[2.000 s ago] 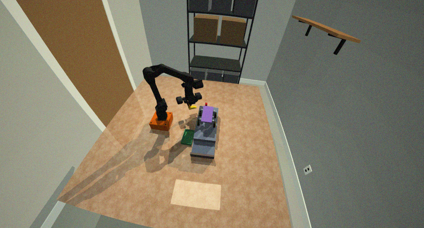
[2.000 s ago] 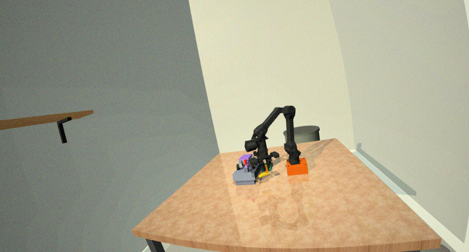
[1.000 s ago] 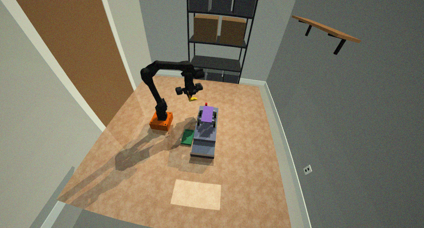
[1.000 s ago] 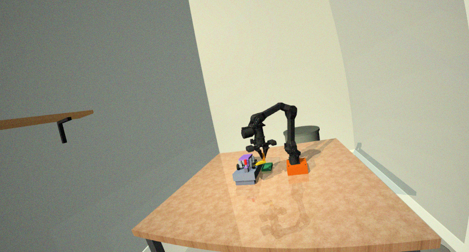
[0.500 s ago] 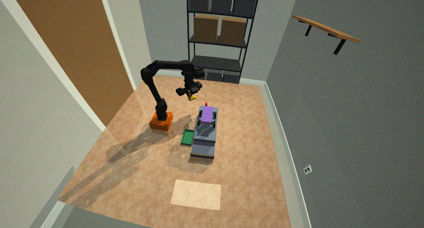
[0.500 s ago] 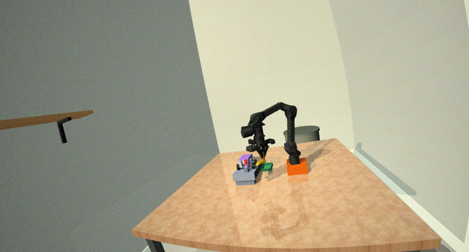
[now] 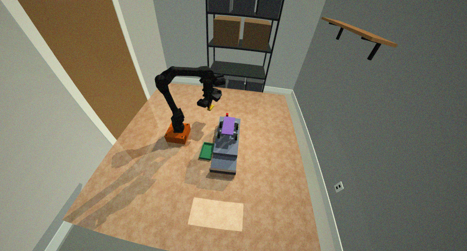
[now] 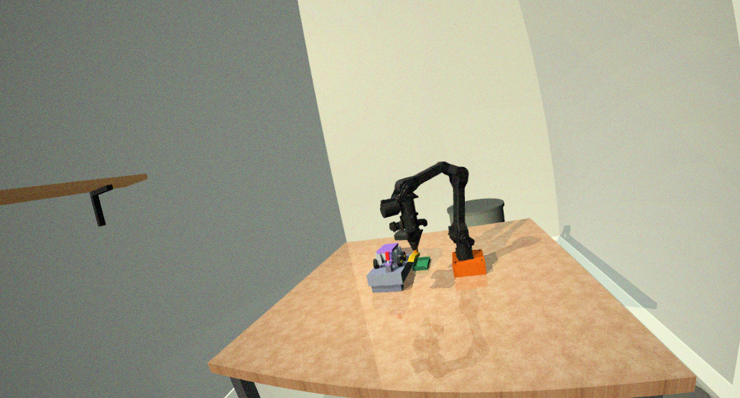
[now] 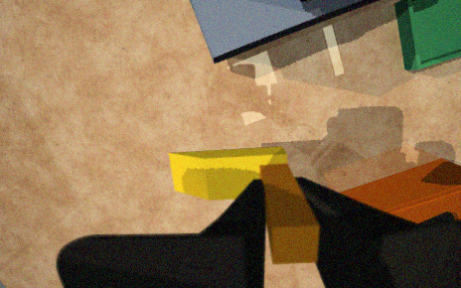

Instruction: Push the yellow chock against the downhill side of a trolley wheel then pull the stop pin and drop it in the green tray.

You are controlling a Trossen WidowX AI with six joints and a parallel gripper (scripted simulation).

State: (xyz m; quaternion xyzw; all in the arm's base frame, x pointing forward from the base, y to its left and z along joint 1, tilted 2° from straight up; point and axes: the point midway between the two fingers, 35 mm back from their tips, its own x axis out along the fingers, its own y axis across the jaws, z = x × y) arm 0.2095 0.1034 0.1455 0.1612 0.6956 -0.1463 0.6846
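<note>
My gripper (image 7: 210,104) (image 8: 414,249) (image 9: 277,188) is shut on the orange handle of the yellow chock (image 7: 211,108) (image 8: 412,257) (image 9: 214,179). It holds the chock in the air, beyond the uphill end of the ramp and to its tray side. The chock's black base is hidden in the wrist view. The purple trolley (image 7: 228,125) (image 8: 387,248) stands on the upper part of the grey ramp (image 7: 224,163) (image 8: 384,279) (image 9: 253,25). The red-headed stop pin (image 7: 226,114) (image 8: 386,256) stands at its uphill end. The green tray (image 7: 206,151) (image 8: 422,264) (image 9: 447,35) lies beside the ramp and looks empty.
The arm's orange base (image 7: 177,136) (image 8: 469,266) (image 9: 397,196) stands on the wooden table (image 7: 268,184) (image 8: 320,338) (image 9: 99,124), on the tray's side of the ramp. A shelf rack (image 7: 240,46) stands behind the table. A wall shelf (image 7: 359,32) (image 8: 67,184) is off to the side.
</note>
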